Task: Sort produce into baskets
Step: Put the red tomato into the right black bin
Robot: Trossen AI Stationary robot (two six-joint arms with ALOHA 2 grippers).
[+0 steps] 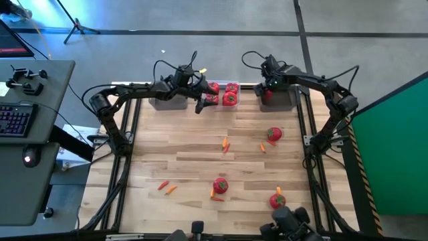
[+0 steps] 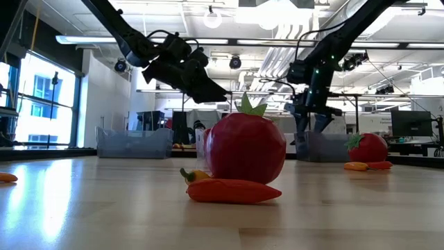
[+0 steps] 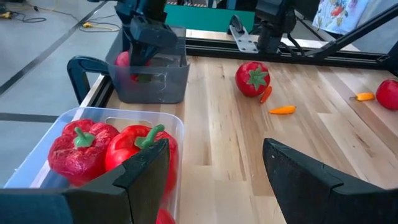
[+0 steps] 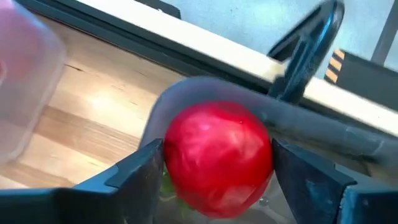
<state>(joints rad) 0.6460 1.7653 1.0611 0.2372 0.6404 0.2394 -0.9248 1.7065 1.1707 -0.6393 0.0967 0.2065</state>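
Three baskets stand along the far edge: a grey one (image 1: pixel 167 102), a clear one (image 1: pixel 231 86) holding red peppers (image 3: pixel 81 149), and another grey one (image 1: pixel 284 102). My right gripper (image 1: pixel 267 87) holds a tomato at that right basket. In its wrist view the fingers stand on either side of the tomato, which they grip. My left gripper (image 3: pixel 217 180) is open with nothing between its fingers, above the table beside the clear basket's near left corner. Three tomatoes (image 1: pixel 273 134) (image 1: pixel 220 185) (image 1: pixel 277 199) and small orange and red peppers lie on the wood.
More small peppers lie at the near left (image 1: pixel 167 188) and beside the middle tomato (image 2: pixel 232 191). Black frame rails run along the table's left and right sides (image 1: pixel 311 154). A desk with a keyboard (image 1: pixel 17 120) stands off the left.
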